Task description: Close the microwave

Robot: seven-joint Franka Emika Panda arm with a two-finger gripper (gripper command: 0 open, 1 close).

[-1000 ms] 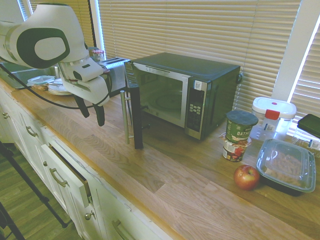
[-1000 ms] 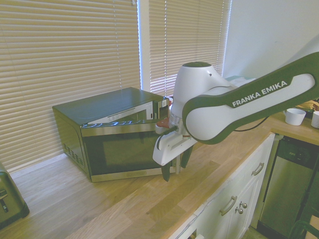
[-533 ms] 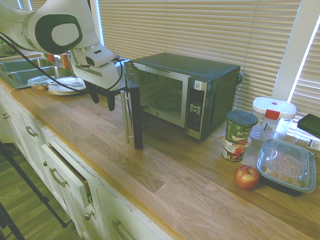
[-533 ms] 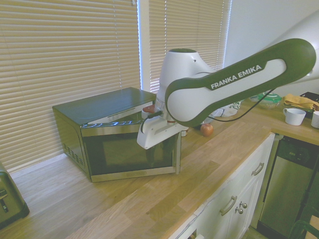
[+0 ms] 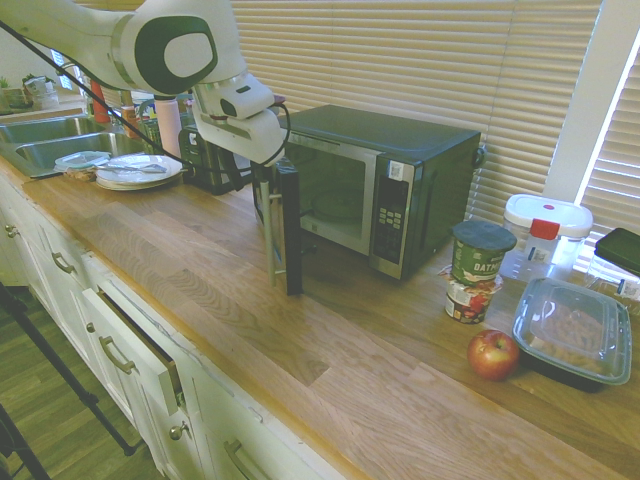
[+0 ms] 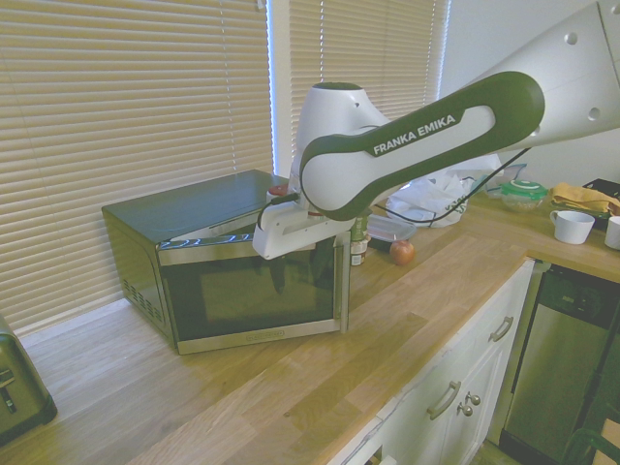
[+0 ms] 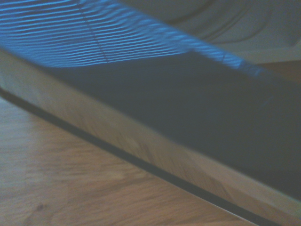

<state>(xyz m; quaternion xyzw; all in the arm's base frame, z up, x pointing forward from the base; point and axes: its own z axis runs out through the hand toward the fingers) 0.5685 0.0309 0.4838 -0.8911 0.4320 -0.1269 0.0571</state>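
Observation:
The microwave [image 5: 400, 175] stands at the back of the wooden counter with its door [image 5: 288, 235] swung out toward the counter's front edge, seen edge-on. In the second exterior view the door [image 6: 242, 295] faces the camera, with the silver bar handle [image 6: 341, 286] at its free edge. My gripper [image 5: 258, 165] is pressed against the upper outer face of the door, near its top rim [image 6: 281, 254]. The wrist view shows the door's dark glass [image 7: 188, 94] from very close, its steel edge, and the counter below.
A toaster [image 5: 208, 160], plates [image 5: 135, 170] and a sink [image 5: 40, 140] lie left of the microwave. To its right stand an oats cup on a can [image 5: 478, 252], an apple [image 5: 493, 353], a black food tray [image 5: 572, 343] and a lidded white box [image 5: 545, 222].
The arm moved a little up and right to the door's outer face. The door has swung slightly toward the microwave.

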